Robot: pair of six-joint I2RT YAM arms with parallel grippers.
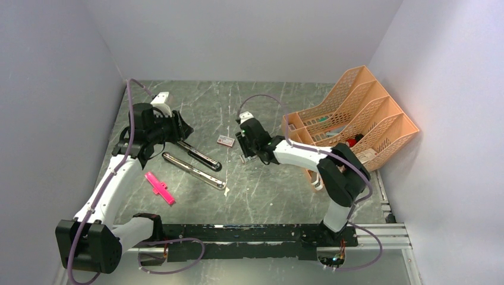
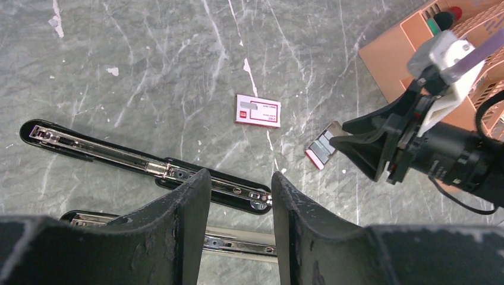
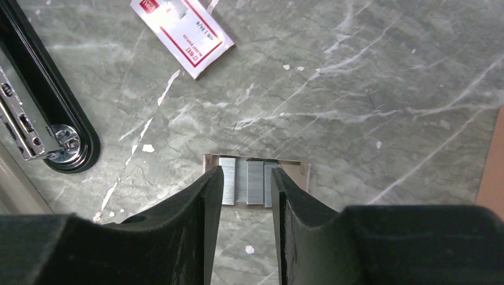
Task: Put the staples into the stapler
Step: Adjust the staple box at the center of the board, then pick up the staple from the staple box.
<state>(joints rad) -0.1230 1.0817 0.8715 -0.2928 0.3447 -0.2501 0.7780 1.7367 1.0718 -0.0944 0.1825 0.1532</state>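
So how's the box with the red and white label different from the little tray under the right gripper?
The labelled box shows only its printed face, with no contents visible; the tray is open, with silvery staples showing. The labelled box lies on its own, away from both arms; the tray sits right at the open fingers of the right gripper. Both are small, flat and resting on the grey table.
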